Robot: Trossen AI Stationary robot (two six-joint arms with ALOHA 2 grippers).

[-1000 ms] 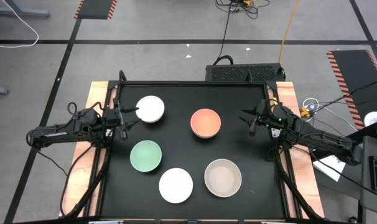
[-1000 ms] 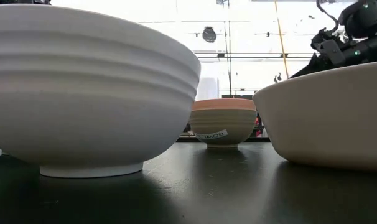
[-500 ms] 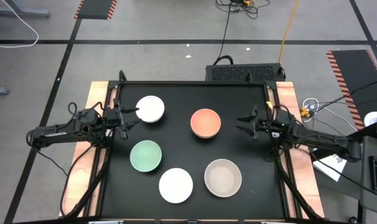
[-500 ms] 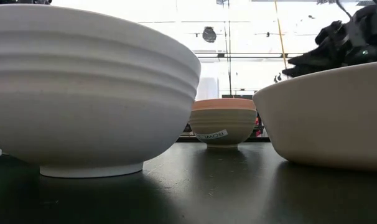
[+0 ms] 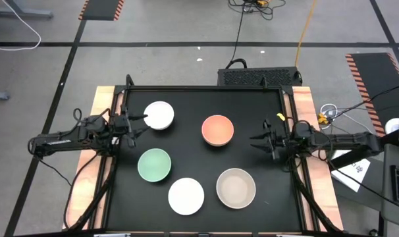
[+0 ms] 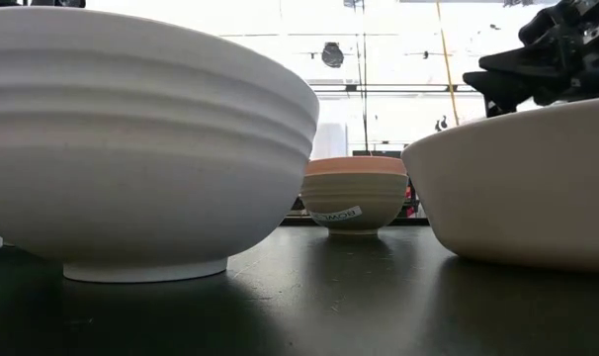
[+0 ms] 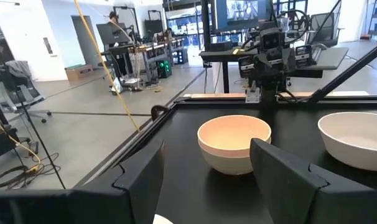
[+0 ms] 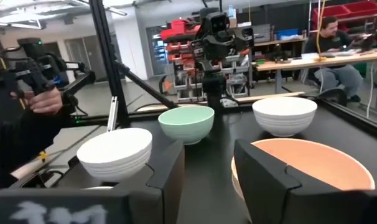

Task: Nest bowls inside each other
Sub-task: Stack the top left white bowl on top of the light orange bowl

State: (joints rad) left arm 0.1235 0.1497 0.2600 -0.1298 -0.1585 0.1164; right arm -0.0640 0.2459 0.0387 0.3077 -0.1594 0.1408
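Observation:
Five bowls stand apart on their bases on the black table (image 5: 265, 105): a white bowl (image 5: 159, 115) at the far left, an orange bowl (image 5: 218, 130) at the far middle, a mint green bowl (image 5: 154, 164), a second white bowl (image 5: 186, 195) at the near edge and a beige bowl (image 5: 236, 187). My left gripper (image 5: 139, 123) hovers open at the left, just beside the far white bowl. My right gripper (image 5: 257, 141) hovers open and level at the right, pointing left, a little to the right of the orange bowl (image 8: 307, 165).
Raised black rails (image 5: 293, 158) frame the table, with wooden strips outside them. A black box (image 5: 259, 76) sits behind the far edge. Beyond the table, the right wrist view shows a person's hand (image 8: 45, 99) and a seated person (image 8: 331, 31).
My right gripper has swung toward the table's near edge and turned, so that it now points level toward the left along the table. No bowl has moved.

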